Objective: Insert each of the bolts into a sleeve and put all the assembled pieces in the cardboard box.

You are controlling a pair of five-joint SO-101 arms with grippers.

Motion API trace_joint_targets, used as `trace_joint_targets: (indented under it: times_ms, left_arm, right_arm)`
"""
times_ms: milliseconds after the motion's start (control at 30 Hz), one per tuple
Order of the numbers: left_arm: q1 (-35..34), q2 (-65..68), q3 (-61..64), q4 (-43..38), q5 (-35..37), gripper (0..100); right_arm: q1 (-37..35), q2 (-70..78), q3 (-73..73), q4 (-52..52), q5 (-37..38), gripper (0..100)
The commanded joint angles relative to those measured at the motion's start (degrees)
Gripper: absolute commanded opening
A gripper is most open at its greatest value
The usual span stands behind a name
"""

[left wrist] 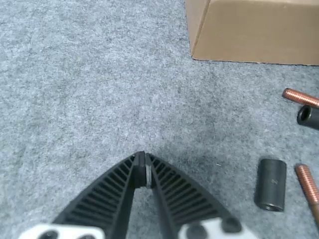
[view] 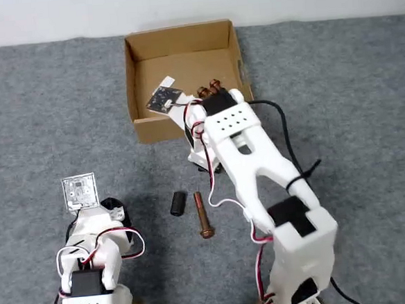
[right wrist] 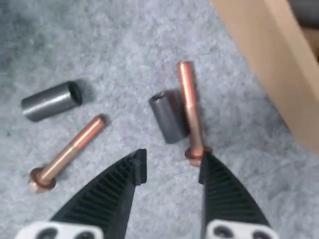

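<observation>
Two copper bolts and two black sleeves lie loose on the grey carpet in front of the cardboard box (view: 181, 42). One sleeve (view: 177, 203) and one bolt (view: 203, 214) lie side by side between the arms. In the right wrist view the other sleeve (right wrist: 169, 117) and bolt (right wrist: 190, 107) lie touching, close to the box wall (right wrist: 279, 59). My right gripper (right wrist: 172, 164) hangs open just over that bolt's head. Farther off lie the first sleeve (right wrist: 52, 101) and bolt (right wrist: 67, 154). My left gripper (left wrist: 142, 167) is shut and empty, low over the carpet, left of the sleeve (left wrist: 271, 184).
The box (left wrist: 254, 30) stands open-topped at the back of the carpet. My right arm (view: 259, 162) stretches from the front right up to the box's front wall. Open carpet lies to the left and right.
</observation>
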Motion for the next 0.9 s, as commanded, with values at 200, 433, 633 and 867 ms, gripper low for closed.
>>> trace_joint_targets:
  times_ms: [200, 433, 633, 867]
  left_arm:
    - [-0.35, -0.35, -0.31, -1.49, 0.26, 0]
    - [-0.35, -0.44, -0.31, -1.49, 0.26, 0]
    - [-0.35, -0.44, -0.31, -1.49, 0.26, 0]
    - [-0.35, -0.44, -0.31, -1.49, 0.26, 0]
  right_arm:
    - [-0.75, 7.69, -8.18, 0.66, 0.70, 18.2]
    - [-0.75, 11.12, -8.18, 0.13, 0.70, 9.5]
    - [-0.75, 15.52, -8.26, -1.27, 0.70, 9.4]
    - [-1.54, 17.63, -8.26, -1.36, 0.53, 9.0]
